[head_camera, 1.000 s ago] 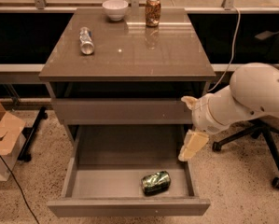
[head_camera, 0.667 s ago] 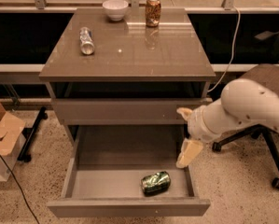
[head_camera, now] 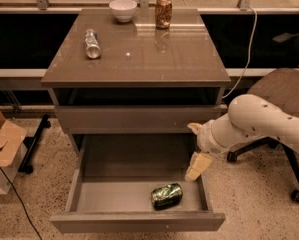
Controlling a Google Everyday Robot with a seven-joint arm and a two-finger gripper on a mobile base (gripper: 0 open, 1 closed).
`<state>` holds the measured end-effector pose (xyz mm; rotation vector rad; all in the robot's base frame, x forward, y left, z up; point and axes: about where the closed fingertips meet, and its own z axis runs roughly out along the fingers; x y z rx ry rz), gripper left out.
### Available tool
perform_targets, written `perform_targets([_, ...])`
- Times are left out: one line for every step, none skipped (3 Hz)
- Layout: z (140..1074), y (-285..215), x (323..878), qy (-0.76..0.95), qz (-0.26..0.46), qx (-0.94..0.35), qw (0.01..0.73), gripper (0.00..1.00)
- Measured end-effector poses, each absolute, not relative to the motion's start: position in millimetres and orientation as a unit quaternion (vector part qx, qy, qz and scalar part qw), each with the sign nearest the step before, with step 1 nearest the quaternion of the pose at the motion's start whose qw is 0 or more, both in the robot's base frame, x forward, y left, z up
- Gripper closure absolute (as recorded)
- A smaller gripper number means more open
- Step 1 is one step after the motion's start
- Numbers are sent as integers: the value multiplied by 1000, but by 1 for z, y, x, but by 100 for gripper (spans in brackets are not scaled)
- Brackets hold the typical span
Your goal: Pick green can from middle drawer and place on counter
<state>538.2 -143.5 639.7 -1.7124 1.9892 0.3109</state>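
We see the green can (head_camera: 166,195), dented and shiny with dark and pale marks, lying on its side on the grey floor of the middle drawer (head_camera: 114,196), near the front and right of centre. The drawer stands pulled fully out. Above it, the glossy grey-brown counter (head_camera: 159,59) reflects light. The gripper (head_camera: 192,151) hangs at the drawer's right wall, fingers apart, not touching the can.

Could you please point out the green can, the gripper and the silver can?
green can (head_camera: 166,195): camera view, its dented side.
gripper (head_camera: 198,164): camera view, its pale lower part, over the right side of the middle drawer (head_camera: 114,196).
silver can (head_camera: 92,43): camera view, its mid-body.
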Motion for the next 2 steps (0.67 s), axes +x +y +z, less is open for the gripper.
perform_targets([623, -128, 545, 735, 116, -619, 249, 0])
perform_targets([579, -114, 552, 730, 136, -625, 240, 0])
